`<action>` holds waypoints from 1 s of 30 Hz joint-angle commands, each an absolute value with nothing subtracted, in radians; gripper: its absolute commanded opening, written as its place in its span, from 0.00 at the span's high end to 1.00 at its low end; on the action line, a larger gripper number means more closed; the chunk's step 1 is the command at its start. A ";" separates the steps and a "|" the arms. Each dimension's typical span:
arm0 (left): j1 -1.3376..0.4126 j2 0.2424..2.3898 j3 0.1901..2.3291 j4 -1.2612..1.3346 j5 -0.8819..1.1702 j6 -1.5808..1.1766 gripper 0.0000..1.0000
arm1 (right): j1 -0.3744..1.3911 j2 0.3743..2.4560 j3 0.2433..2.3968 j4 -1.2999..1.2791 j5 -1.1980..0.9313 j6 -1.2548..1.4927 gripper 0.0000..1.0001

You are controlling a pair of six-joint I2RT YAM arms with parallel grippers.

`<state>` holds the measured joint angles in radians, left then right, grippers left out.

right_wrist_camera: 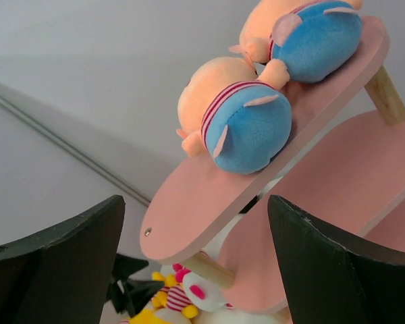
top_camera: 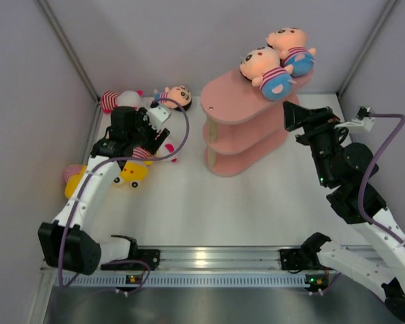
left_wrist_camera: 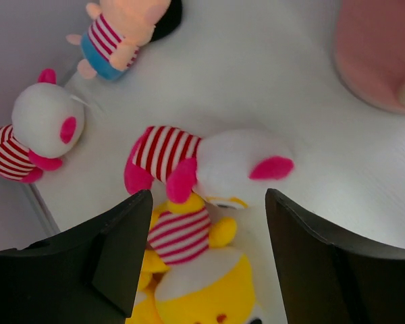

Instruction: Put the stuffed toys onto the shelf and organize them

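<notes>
**Left arm lines up a pick, two dolls already shelved**

Nearest the bases, a yellow doll (top_camera: 131,174) lies on the left side of the table (top_camera: 189,209). Right above it the left gripper (left_wrist_camera: 208,202) hovers, fingers spread wide with nothing between them. Framed in that gap is a white-faced doll (left_wrist_camera: 209,162) with magenta limbs and a striped shirt, sprawled across the yellow pile.

This reads as the pick step. The next move calls for a reach on to the dark-haired doll at the table's far edge, leaving the white-faced one where it lies.

Over on the other side, the right gripper (right_wrist_camera: 196,202) is just as wide open and empty, parked just beside the shelf (top_camera: 223,101).

Further back on the left, another white-faced toy (top_camera: 118,100) and a dark-haired doll (top_camera: 175,96) wait at the table's far edge.

And the shelf itself: the top board carries two peach-faced dolls (top_camera: 263,67) in blue shorts, side by side. The lower boards show nothing from here, though parts are hidden.
</notes>
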<state>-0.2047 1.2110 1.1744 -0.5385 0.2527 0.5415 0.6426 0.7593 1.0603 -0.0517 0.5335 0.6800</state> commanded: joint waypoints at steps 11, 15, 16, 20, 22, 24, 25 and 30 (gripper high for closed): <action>-0.206 2.127 1.823 -0.023 0.198 0.433 0.15 | 0.630 0.764 1.089 -0.072 0.456 0.215 0.12; -0.206 2.337 2.035 -0.023 0.117 0.448 0.09 | 0.630 0.765 1.052 -0.049 0.476 0.187 0.11; -0.206 2.403 2.072 -0.017 0.101 0.459 0.07 | 0.630 0.765 1.043 -0.043 0.477 0.180 0.11; -0.207 2.516 2.187 0.040 0.011 0.483 0.05 | 0.630 0.788 1.002 -0.017 0.482 0.167 0.11; -0.207 2.546 2.192 0.067 -0.040 0.512 0.11 | 0.629 0.799 1.000 -0.014 0.483 0.166 0.11; -0.207 2.549 2.178 0.071 -0.044 0.531 0.34 | 0.629 0.818 1.006 -0.015 0.473 0.163 0.10; -0.207 2.542 2.169 0.077 -0.049 0.528 0.53 | 0.629 0.821 1.009 -0.018 0.465 0.163 0.10; -0.207 2.365 1.978 0.081 0.036 0.534 1.00 | 0.629 0.818 1.040 -0.064 0.420 0.172 0.11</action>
